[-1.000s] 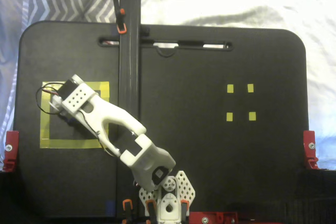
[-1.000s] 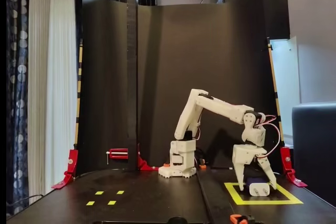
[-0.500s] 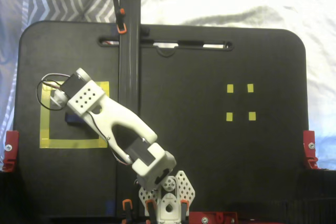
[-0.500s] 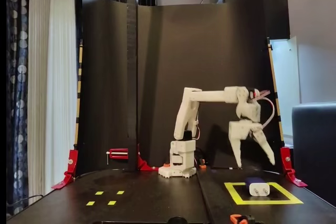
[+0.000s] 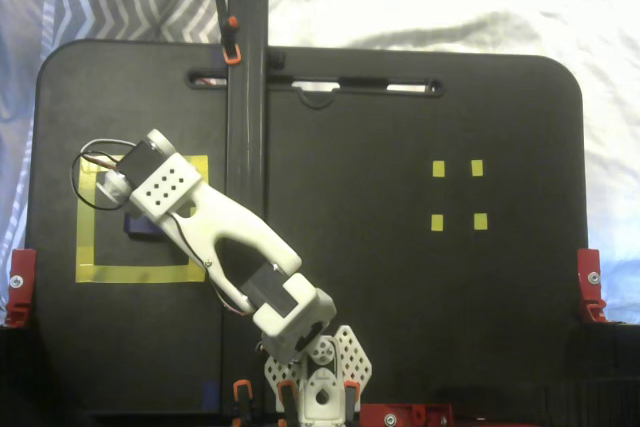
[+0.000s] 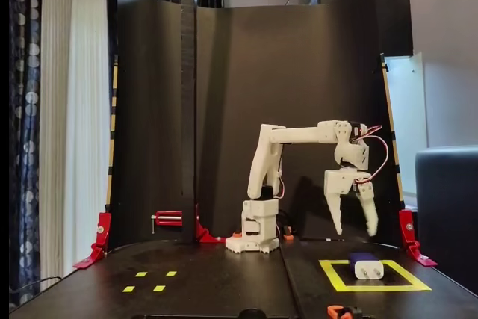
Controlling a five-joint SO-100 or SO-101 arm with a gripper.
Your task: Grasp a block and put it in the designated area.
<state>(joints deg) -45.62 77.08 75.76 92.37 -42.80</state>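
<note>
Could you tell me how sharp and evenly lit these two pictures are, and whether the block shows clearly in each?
In the top-down fixed view, soft focus, bedsheet nearly blown out, and the arm hides most of the block. In the front fixed view, dim, sharper, the block shows clearly inside the yellow square below the raised gripper.

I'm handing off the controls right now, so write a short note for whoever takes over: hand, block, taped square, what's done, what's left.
Hand: empty, fingers apart, raised above the square.
Block: lying flat inside the yellow-taped square, prong end toward the side camera, nothing touching it. From above it is mostly hidden under the arm.
Done: block is in the square and released.
Left: probably only returning the arm to rest.
</note>
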